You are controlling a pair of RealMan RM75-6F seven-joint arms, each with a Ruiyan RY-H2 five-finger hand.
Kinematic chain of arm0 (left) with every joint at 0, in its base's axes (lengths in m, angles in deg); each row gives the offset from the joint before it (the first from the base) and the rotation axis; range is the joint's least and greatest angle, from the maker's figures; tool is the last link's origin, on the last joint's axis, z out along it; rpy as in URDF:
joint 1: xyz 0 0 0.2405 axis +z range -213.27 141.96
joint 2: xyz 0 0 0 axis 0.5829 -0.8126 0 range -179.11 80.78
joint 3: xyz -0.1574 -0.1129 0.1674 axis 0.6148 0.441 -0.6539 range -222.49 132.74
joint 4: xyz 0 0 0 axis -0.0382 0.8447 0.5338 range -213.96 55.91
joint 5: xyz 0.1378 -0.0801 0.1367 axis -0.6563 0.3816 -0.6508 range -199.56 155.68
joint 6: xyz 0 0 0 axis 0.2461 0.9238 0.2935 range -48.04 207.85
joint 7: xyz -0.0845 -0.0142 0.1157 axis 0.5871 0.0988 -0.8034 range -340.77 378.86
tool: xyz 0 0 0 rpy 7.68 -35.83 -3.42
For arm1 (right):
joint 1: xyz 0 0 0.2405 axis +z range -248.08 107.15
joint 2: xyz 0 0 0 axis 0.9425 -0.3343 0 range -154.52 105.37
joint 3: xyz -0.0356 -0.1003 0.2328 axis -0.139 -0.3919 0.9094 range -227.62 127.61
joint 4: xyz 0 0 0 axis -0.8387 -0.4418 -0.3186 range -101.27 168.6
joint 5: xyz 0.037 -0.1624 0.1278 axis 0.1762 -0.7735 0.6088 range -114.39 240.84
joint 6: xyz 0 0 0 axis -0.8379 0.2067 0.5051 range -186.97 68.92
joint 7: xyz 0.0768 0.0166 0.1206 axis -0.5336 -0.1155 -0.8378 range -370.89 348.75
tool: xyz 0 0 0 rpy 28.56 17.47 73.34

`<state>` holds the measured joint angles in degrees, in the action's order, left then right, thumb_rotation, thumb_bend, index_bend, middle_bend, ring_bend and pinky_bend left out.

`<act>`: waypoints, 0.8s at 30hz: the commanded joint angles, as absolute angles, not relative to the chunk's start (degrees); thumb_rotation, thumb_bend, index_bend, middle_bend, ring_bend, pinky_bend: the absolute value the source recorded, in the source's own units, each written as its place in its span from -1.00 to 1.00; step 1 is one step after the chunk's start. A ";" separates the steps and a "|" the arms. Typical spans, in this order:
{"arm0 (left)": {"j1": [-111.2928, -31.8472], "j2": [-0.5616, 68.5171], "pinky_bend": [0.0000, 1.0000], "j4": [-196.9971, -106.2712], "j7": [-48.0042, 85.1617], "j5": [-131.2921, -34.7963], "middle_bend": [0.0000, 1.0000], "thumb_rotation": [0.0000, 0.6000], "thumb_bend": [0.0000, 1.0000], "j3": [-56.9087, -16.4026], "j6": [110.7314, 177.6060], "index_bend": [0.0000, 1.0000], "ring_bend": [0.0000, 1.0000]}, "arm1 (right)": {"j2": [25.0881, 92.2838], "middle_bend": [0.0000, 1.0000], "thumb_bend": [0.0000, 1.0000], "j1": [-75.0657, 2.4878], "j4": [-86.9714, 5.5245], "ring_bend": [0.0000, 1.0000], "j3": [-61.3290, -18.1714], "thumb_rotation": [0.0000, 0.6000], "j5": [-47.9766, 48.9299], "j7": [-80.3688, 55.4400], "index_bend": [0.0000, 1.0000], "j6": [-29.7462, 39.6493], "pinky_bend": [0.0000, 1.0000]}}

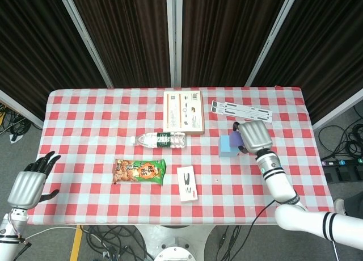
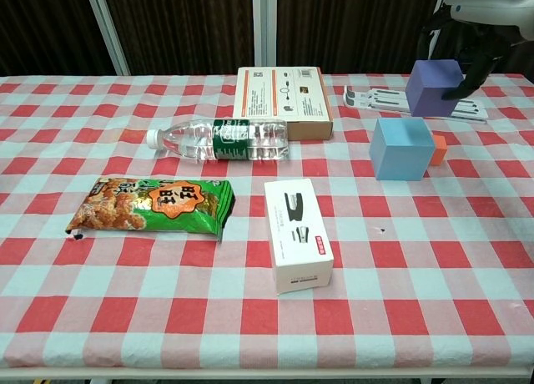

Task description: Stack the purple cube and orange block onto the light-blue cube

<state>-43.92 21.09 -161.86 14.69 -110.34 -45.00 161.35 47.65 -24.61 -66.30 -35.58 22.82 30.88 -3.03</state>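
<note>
Gripping purple cube (image 2: 435,87) above light-blue cube (image 2: 401,149), right hand (image 1: 253,136), left hand (image 1: 28,185) spread, empty.

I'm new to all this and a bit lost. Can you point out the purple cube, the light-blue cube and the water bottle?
purple cube (image 2: 434,87), chest view, front face.
light-blue cube (image 2: 400,149), chest view, front face.
water bottle (image 2: 219,141), chest view, green label.

Purple cube (image 2: 434,87): held in the air, slightly tilted, above and just right of the light-blue cube (image 2: 400,149). Light-blue cube: upright on the checked cloth. Orange block (image 2: 438,153): small, touching the light-blue cube's right side, mostly hidden.
</note>
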 commanded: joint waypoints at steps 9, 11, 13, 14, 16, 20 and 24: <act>-44.17 21.14 -0.34 -161.31 15.46 -110.13 -0.60 1.00 -1.00 -45.11 160.68 -0.62 -0.59 | 49.45 1.00 -0.69 -20.04 -61.07 0.95 -38.19 1.00 27.70 29.34 -0.06 -8.04 0.86; -44.17 21.13 -0.34 -161.15 15.74 -110.27 -0.60 1.00 -1.00 -45.26 160.64 -0.62 -0.59 | 49.66 1.00 -0.69 -19.64 -60.85 0.95 -38.52 1.00 28.44 29.13 -0.06 -8.09 0.86; -44.17 21.15 -0.34 -160.96 16.11 -110.26 -0.60 1.00 -1.00 -45.34 160.51 -0.62 -0.59 | 49.96 1.00 -0.69 -19.29 -60.51 0.95 -39.09 1.00 28.72 28.95 -0.06 -8.06 0.86; -44.17 21.18 -0.34 -160.87 16.18 -110.24 -0.60 1.00 -1.00 -45.37 160.47 -0.62 -0.59 | 50.07 1.00 -0.69 -19.16 -60.38 0.95 -39.32 1.00 28.78 28.88 -0.06 -8.04 0.86; -44.17 21.28 -0.34 -160.68 16.35 -110.21 -0.60 1.00 -1.00 -45.37 160.46 -0.62 -0.59 | 50.38 1.00 -0.69 -18.82 -60.10 0.95 -39.65 1.00 28.86 28.67 -0.06 -7.80 0.86; -44.20 21.42 -0.34 -160.41 16.60 -110.19 -0.60 1.00 -1.00 -45.39 160.39 -0.62 -0.59 | 51.00 1.00 -0.69 -18.38 -59.32 0.95 -40.13 1.00 28.95 28.22 -0.06 -7.11 0.86; -44.19 21.67 -0.34 -159.89 16.81 -109.77 -0.60 1.00 -1.00 -45.46 159.91 -0.62 -0.59 | 51.68 1.00 -0.69 -17.97 -58.40 0.95 -40.41 1.00 29.08 27.56 -0.06 -6.74 0.86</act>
